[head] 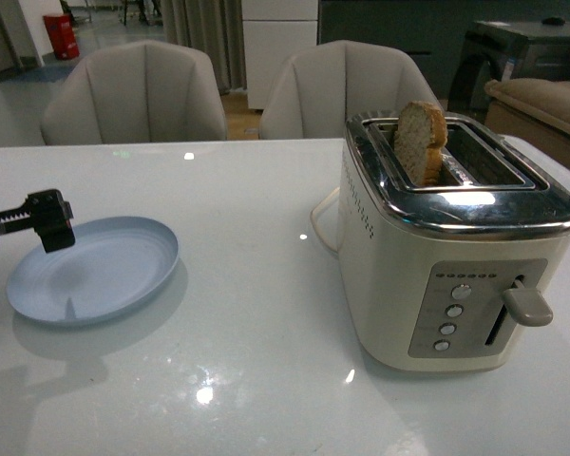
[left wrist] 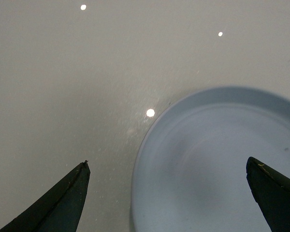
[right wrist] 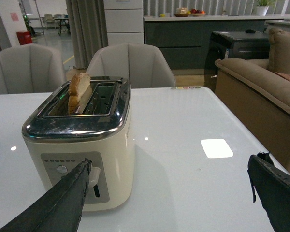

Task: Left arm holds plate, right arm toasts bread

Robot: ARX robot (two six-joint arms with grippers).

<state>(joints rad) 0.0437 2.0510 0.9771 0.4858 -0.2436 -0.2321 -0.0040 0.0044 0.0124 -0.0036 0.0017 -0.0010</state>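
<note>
Front view: the left arm's gripper (head: 40, 220) is seen at the far left edge, over the far-left rim of the plate (head: 114, 275). Only its dark end part is shown, so the jaw state cannot be told from here. The plate is pale blue, round, shallow, lying flat on the white table (head: 247, 380). Well off to the gripper's right a cream toaster (head: 451, 275) with a chrome top is stood; the bread (head: 420, 141), light brown with a darker crust and a rounded top, is seen sticking upright out of the slot on the toaster's left. The toaster lever (head: 526, 304) is on the near face. Two beige chairs (head: 138, 95) are placed behind the table.

Left wrist view: the left fingers (left wrist: 63, 203) are spread wide apart, nothing held. The plate (left wrist: 212, 164) is lying below and between them, nearer one finger; its rim is not touched. Bare table (left wrist: 63, 72) fills the rest.

Right wrist view: the right gripper (right wrist: 169, 203) is spread wide, nothing gripped. The toaster (right wrist: 82, 145) is just ahead of one finger (right wrist: 63, 203), which overlaps its lower front. The bread (right wrist: 79, 92) is standing in the slot. A sofa (right wrist: 261, 82) is beyond the table edge.
</note>
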